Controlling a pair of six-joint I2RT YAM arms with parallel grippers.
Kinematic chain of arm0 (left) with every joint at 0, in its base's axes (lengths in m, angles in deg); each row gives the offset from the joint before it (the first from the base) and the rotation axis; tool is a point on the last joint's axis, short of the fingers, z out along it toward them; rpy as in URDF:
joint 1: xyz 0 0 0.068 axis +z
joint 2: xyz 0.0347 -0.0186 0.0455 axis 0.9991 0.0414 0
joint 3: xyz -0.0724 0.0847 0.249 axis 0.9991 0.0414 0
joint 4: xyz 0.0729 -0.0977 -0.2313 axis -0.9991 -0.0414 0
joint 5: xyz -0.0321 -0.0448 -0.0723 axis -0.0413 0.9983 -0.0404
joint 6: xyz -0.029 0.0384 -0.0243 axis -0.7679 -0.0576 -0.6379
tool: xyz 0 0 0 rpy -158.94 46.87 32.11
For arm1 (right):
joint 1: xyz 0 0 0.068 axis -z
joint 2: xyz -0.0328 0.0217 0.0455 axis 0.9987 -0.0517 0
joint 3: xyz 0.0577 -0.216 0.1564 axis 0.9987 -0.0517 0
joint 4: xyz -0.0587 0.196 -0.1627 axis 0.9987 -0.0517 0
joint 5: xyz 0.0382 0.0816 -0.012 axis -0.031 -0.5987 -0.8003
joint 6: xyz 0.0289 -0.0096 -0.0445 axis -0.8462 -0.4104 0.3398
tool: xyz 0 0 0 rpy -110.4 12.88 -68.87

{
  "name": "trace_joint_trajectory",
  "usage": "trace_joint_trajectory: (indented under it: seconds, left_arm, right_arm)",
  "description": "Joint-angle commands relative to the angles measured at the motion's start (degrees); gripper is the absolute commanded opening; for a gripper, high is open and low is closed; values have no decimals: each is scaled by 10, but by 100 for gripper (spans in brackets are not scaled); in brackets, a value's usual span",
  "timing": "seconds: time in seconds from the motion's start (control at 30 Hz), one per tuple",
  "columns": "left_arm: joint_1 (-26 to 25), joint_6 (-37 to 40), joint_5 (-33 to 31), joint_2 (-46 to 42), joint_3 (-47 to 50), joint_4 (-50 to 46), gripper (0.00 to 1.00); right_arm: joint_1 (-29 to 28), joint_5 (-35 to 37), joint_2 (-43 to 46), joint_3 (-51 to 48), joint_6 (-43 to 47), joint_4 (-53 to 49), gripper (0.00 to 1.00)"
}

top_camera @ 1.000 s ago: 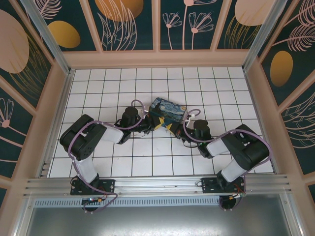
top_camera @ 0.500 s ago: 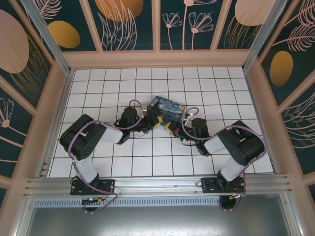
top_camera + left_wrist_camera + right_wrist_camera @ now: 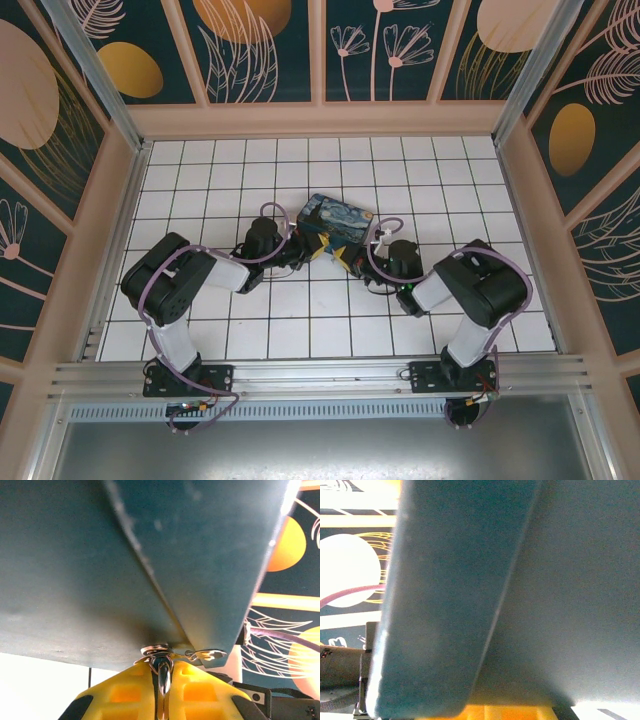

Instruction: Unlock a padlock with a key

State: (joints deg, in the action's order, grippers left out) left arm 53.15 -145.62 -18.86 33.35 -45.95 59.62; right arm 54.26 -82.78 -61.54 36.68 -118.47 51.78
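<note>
I take the big rectangular box painted with a starry night sky [image 3: 340, 222] as my anchor. My left gripper [image 3: 306, 250] sits hard against the middle of the box's near face, low over the white tiled floor [image 3: 300, 320]. Through the left wrist camera, its yellow fingers [image 3: 125, 692] are pressed together on a slim silvery metal piece [image 3: 163, 680]. That piece runs up to a small metal ring [image 3: 156, 651] right under the box's bottom edge. Just right of the ring, a bright metal tab [image 3: 207, 655] sticks out from the same edge. I cannot tell whether the pinched piece is the key's shank or the padlock's shackle. I cannot make out the padlock's blue-teal body either; I judge it hangs at this hardware on the near face.

To the right of that spot, my right gripper [image 3: 352, 262] noses in against the box's near face. Its jaws are fully closed. The right wrist view gives me dark box wall and a strip of yellow finger [image 3: 505, 712], so I cannot say whether anything is held between the jaws.

I read this as the mating step: lock steadied, key to meet the keyway. The next move calls for fine alignment at the hardware, then a gentle push and twist without dragging the box.
</note>
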Motion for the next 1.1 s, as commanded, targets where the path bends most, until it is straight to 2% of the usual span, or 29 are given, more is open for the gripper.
trace_joint_trajectory:
  seconds: [0.0,0.17,0.33,0.5,0.73,1.07]
  left_arm:
    - [-25,35,82,-17,-9,-22,0]
    - [-25,59,80,-19,-20,-60,0]
    - [-26,79,77,-22,-30,-93,0]
    - [-25,79,74,-25,-33,-95,0]
    - [-27,21,65,-30,-17,-15,0]
    - [-29,-57,27,-28,11,75,0]
  right_arm:
    - [0,15,45,42,72,-70,0]
    - [3,47,87,64,169,-211,0]
    - [7,59,96,58,205,-226,0]
    - [6,41,81,39,170,-146,0]
    - [1,10,48,20,53,-6,0]
    - [-16,21,42,24,-29,71,0]
